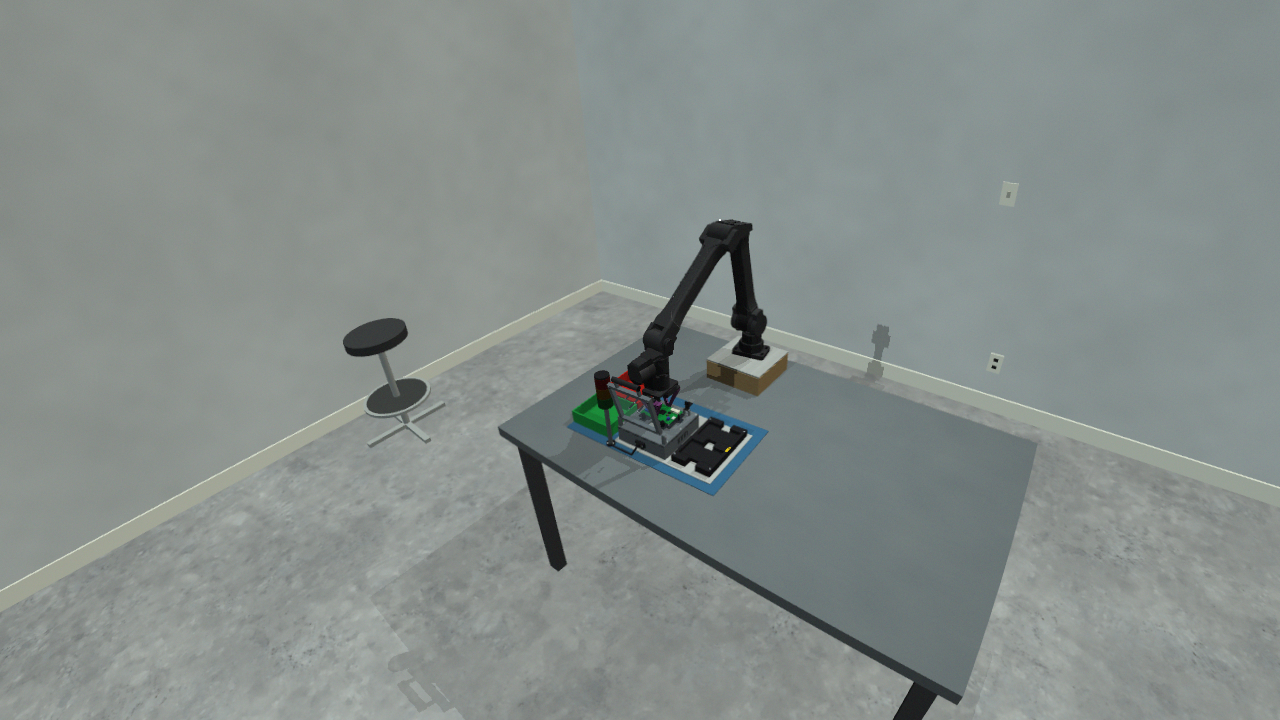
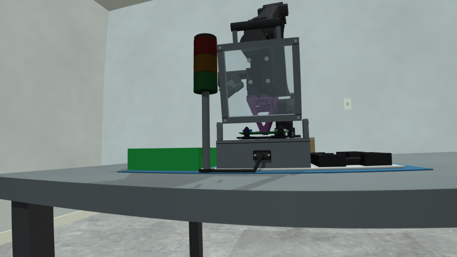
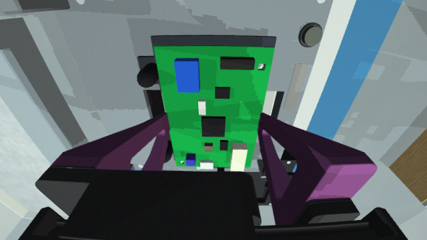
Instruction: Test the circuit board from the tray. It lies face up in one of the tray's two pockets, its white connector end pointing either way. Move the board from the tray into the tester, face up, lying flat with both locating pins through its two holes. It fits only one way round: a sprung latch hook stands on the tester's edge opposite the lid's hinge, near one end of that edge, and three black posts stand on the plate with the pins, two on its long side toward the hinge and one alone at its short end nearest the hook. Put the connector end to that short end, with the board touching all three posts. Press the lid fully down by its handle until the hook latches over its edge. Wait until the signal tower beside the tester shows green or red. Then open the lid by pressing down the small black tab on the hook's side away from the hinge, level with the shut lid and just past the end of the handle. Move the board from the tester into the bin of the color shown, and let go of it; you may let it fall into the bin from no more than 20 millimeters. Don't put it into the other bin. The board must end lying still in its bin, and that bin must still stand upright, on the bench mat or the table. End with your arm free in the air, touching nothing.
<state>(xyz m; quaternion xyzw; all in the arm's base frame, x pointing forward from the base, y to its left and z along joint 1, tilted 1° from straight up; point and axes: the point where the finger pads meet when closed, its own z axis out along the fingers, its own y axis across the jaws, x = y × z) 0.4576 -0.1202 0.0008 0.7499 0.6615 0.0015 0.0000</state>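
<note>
The green circuit board point(image 3: 213, 103) is between my purple fingers, face up and level, over the black plate of the grey tester point(image 2: 262, 153). My gripper point(image 3: 213, 119) is shut on the board's long edges about midway along them. In the side view the board point(image 2: 265, 133) sits just over the plate, below my gripper point(image 2: 264, 126); I cannot tell whether it rests on the pins. A black post point(image 3: 147, 76) stands by the board's left edge. The tester's clear lid point(image 2: 260, 79) stands open and upright. The signal tower point(image 2: 205, 64) shows no lit color.
The green bin point(image 2: 164, 159) stands left of the tester on the blue mat. The black tray point(image 2: 351, 159) point(image 1: 709, 445) lies to the right, with both pockets showing no board. The red bin point(image 1: 623, 378) is mostly hidden behind the tester. My arm's base stands on a box point(image 1: 746, 368).
</note>
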